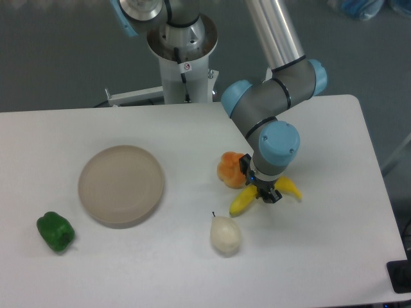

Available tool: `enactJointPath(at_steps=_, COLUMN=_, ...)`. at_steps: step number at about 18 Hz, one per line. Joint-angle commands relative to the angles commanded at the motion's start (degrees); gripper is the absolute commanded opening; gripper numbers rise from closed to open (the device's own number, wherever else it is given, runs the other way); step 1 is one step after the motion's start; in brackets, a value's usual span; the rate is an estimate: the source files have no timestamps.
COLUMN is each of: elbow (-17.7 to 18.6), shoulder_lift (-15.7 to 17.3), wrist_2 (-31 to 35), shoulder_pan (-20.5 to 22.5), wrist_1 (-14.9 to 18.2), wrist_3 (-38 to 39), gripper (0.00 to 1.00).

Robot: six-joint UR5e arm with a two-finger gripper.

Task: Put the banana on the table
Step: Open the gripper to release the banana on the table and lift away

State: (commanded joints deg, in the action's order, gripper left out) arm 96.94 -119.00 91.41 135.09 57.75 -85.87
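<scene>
My pincer pointed straight down, fingers clamped narrowly on the banana at its middle, banana low over the table, orange fruit at ten o'clock, pear at seven.

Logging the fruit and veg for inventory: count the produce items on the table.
4. Banana under the gripper, right of centre; orange fruit just behind it; pear in front; green pepper at front left. None appears hidden.
</scene>
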Motion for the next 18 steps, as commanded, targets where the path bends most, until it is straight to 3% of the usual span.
enactJointPath(at_steps=5, elbow=-1.66, shoulder_lift=0.17, wrist_2=-0.35, shoulder_pan=0.87, wrist_1=-0.09, wrist_3=-0.17, gripper=1.00)
enactJointPath(at_steps=12, elbow=-10.27, shoulder_lift=-0.61, wrist_2=-1.84, shoulder_pan=2.55, wrist_1=1.84, wrist_3=-0.97, gripper=1.00)
enactJointPath(at_steps=17, elbow=-21.33, shoulder_lift=-4.21, wrist_2=-2.11, shoulder_pan=3.69, wrist_1=11.14, wrist_3=-0.97, gripper=1.00)
enactJointPath(at_steps=18, elbow=-22.66, shoulder_lift=-4.83, wrist_2=-2.11, shoulder_pan=4.13, wrist_1=11.68, wrist_3=-0.97, gripper=1.00)
